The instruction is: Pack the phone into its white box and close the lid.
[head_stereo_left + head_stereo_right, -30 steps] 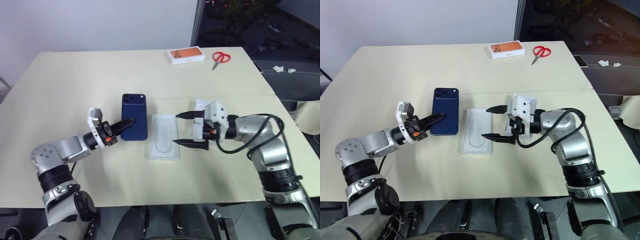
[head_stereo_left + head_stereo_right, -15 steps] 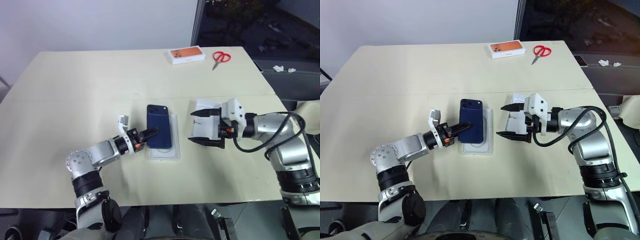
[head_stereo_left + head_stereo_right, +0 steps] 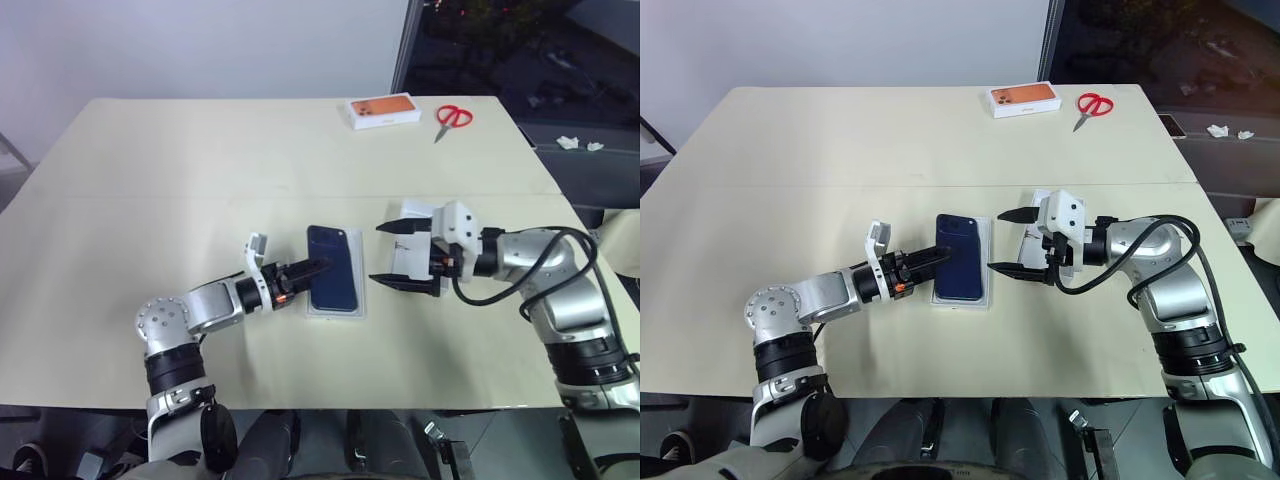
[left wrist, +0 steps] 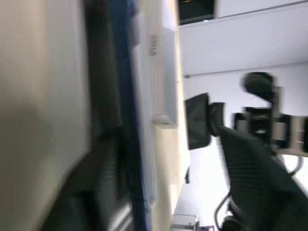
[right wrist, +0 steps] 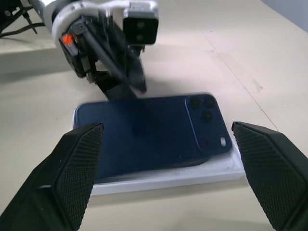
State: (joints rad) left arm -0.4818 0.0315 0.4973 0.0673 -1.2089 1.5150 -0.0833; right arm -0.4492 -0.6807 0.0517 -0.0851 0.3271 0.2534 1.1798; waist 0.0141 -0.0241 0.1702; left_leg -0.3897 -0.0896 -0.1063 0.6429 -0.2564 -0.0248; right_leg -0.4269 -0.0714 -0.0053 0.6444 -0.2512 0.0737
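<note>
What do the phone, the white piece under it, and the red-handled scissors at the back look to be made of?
Phone: glossy dark-blue back, likely glass, since it mirrors the left tool.
White piece beneath it: matte, crisp-edged, probably cardboard or molded plastic.
Scissors: shiny red handles, seemingly plastic; blades presumably metal, too small to confirm.

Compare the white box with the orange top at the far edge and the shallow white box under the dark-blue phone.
The orange-topped white box sits closed, far away beside the red scissors; the shallow white box lies open near the grippers. The former carries nothing; the latter bears the dark-blue phone. Both are white rectangles.
</note>
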